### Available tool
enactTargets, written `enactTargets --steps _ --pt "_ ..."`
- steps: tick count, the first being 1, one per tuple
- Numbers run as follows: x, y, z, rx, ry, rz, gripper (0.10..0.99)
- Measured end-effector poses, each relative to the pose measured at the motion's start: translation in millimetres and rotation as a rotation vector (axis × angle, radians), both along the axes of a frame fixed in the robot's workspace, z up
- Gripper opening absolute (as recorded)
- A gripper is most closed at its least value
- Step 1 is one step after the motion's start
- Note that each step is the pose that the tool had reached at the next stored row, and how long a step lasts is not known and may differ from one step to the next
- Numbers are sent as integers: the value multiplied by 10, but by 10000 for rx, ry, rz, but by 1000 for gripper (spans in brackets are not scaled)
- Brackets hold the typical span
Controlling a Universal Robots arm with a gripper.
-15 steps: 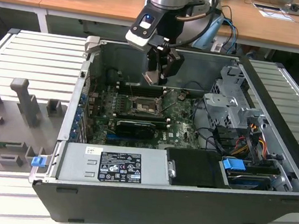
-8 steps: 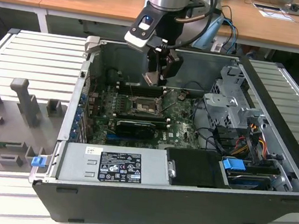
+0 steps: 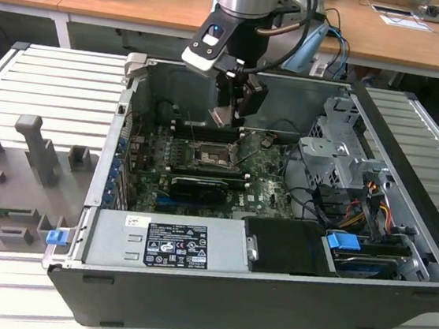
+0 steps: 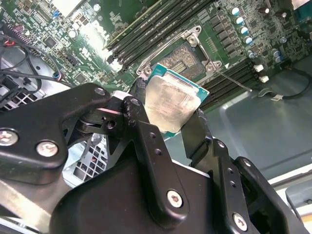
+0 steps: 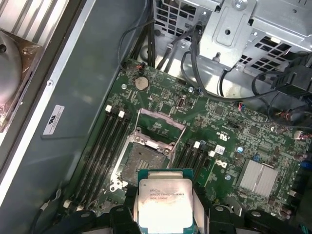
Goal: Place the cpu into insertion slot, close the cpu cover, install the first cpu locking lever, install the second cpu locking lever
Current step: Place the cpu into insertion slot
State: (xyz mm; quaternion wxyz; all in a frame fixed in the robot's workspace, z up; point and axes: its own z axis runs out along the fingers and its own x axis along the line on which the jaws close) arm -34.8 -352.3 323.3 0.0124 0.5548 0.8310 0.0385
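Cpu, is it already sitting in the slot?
No, in the second wrist view the fingers hold the cpu off the board, and the slot lies bare.

Small print on the cpu (image 5: 165, 199) and the power supply label (image 3: 164, 244), none of it readable

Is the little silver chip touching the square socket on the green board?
Apart. In the exterior view the cpu, pinched in the gripper, hangs above the insertion slot, with a clear gap between them.
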Motion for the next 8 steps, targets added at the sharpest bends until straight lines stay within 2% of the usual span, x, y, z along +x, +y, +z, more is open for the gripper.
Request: enactTargets --steps 8 --pt "0 0 -49 0 0 -188 537"
